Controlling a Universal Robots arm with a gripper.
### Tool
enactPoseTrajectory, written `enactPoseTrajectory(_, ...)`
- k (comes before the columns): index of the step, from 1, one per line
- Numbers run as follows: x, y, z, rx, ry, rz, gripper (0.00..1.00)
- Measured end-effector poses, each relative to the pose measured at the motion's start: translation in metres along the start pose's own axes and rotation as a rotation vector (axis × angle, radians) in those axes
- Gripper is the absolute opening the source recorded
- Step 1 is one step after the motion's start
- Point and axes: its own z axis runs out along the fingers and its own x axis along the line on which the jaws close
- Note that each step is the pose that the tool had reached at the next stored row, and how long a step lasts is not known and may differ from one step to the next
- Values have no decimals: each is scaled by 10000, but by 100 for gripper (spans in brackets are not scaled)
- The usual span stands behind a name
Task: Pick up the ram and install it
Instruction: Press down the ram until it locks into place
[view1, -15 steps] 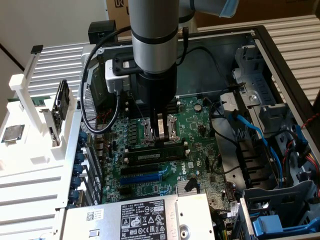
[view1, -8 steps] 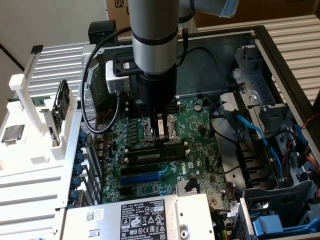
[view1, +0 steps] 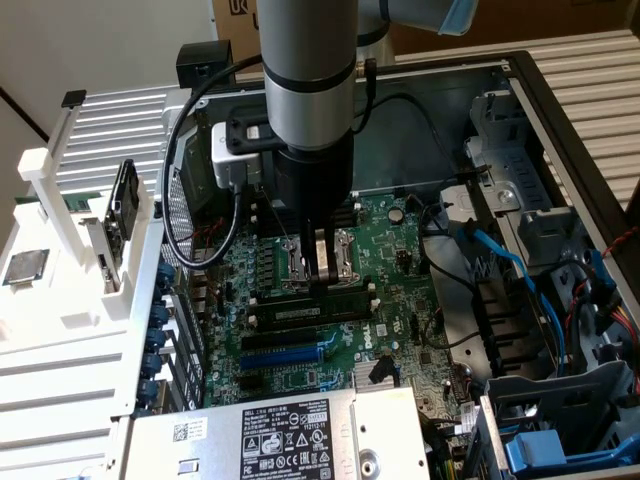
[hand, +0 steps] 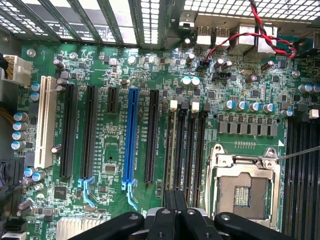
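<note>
My gripper (view1: 322, 280) hangs straight down over the green motherboard (view1: 390, 250) inside the open computer case, with its two fingers pressed together and nothing between them. Right below the fingertips the ram (view1: 290, 297), a long narrow stick, stands on edge in one of the long memory slots. The tips sit on or just above its upper edge near the middle. In the wrist view the shut fingers (hand: 175, 210) are over the row of black memory slots (hand: 192, 145), beside the open processor socket (hand: 242, 192).
A white parts stand (view1: 60, 330) at the exterior view's left holds a square silver processor chip (view1: 22, 268) and a dark upright part (view1: 125, 205). Blue cables (view1: 515, 275) and drive cages crowd the exterior view's right. The power supply (view1: 280, 435) lies at the front.
</note>
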Motion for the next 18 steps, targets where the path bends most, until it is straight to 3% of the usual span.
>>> enactPoseTrajectory(18, -5, 10, 19, -2, 18, 1, 11)
